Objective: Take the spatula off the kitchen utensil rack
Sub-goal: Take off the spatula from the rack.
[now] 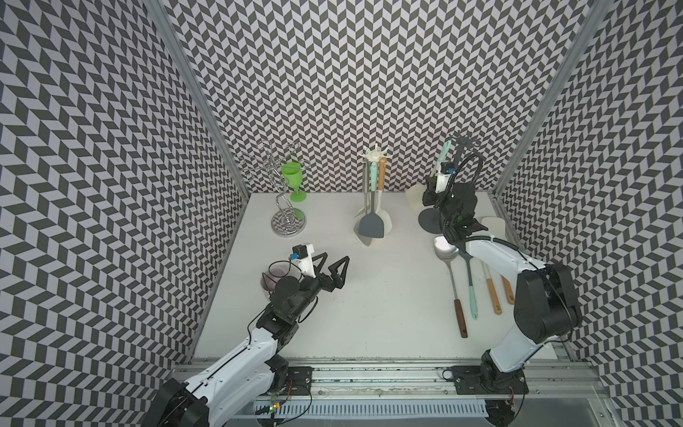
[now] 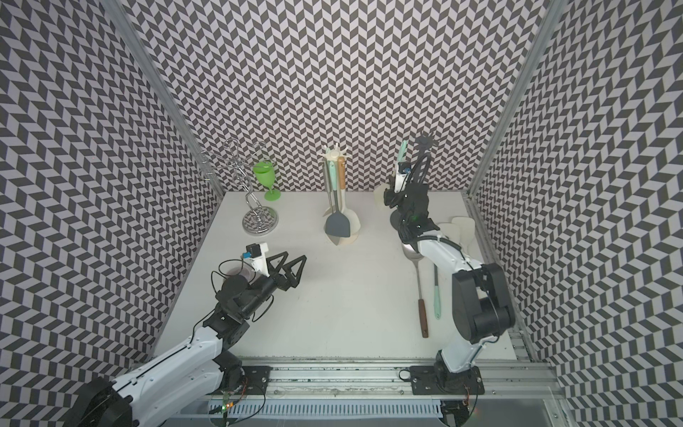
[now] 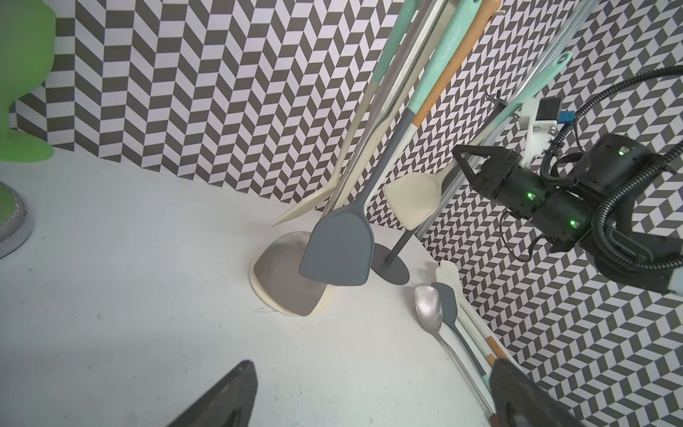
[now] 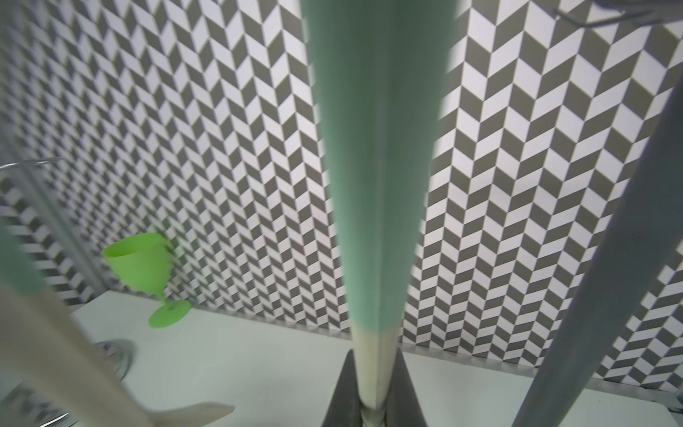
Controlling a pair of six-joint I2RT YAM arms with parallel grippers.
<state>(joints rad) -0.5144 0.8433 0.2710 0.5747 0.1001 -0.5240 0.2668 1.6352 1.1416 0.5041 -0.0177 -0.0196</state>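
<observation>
The spatula, with a mint-green handle (image 1: pixel 444 149) (image 2: pixel 402 151) and a cream blade (image 1: pixel 414 199) (image 3: pixel 414 199), stands tilted at the dark grey utensil rack (image 1: pixel 462 139) (image 2: pixel 425 142) at the back right. My right gripper (image 1: pixel 430 190) (image 2: pixel 390 196) (image 4: pixel 373 406) is shut on the cream lower part of its handle (image 4: pixel 377 185), beside the rack's pole (image 4: pixel 610 277). Whether the handle's end still hangs on a hook, I cannot tell. My left gripper (image 1: pixel 336 257) (image 2: pixel 295 256) (image 3: pixel 373 392) hovers open and empty over the table's left middle.
A cream rack (image 1: pixel 374 157) with several hanging utensils, a grey turner (image 1: pixel 369 225) among them, stands at the back centre. A wire glass holder (image 1: pixel 286 222) and a green goblet (image 1: pixel 294 177) stand back left. Several utensils (image 1: pixel 469 284) lie on the table at right. A pinkish cup (image 1: pixel 273 281) sits under the left arm.
</observation>
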